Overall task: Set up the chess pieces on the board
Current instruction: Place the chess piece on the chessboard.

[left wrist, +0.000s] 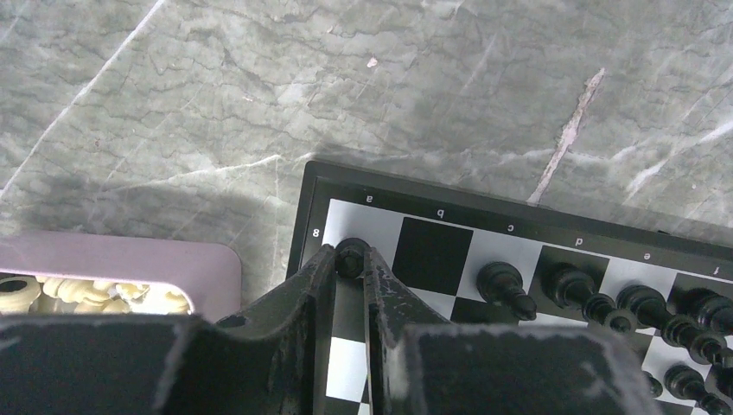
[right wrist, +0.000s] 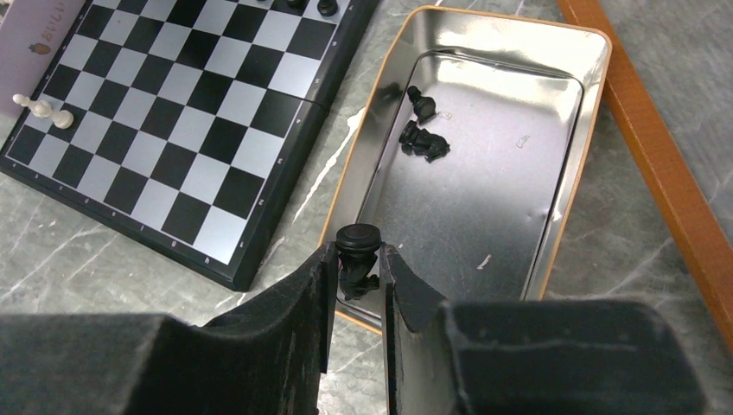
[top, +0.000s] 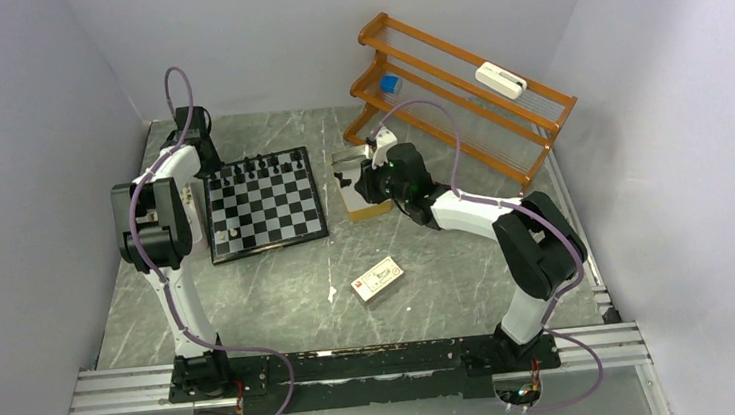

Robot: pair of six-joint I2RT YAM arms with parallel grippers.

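The left gripper [left wrist: 349, 261] stands at the corner square marked a8 on the board [left wrist: 430, 256]. Its fingers sit close on either side of a black piece [left wrist: 350, 253] resting there; whether they pinch it or merely flank it I cannot tell. More black pieces [left wrist: 596, 298] line the same row. The right gripper [right wrist: 357, 264] is clamped on a dark piece [right wrist: 358, 238] above the near rim of an open metal tin [right wrist: 575, 164] just beside the board. Loose pieces [right wrist: 423, 143] lie inside the tin, and 2 pale pieces [right wrist: 39, 108] stand on the board.
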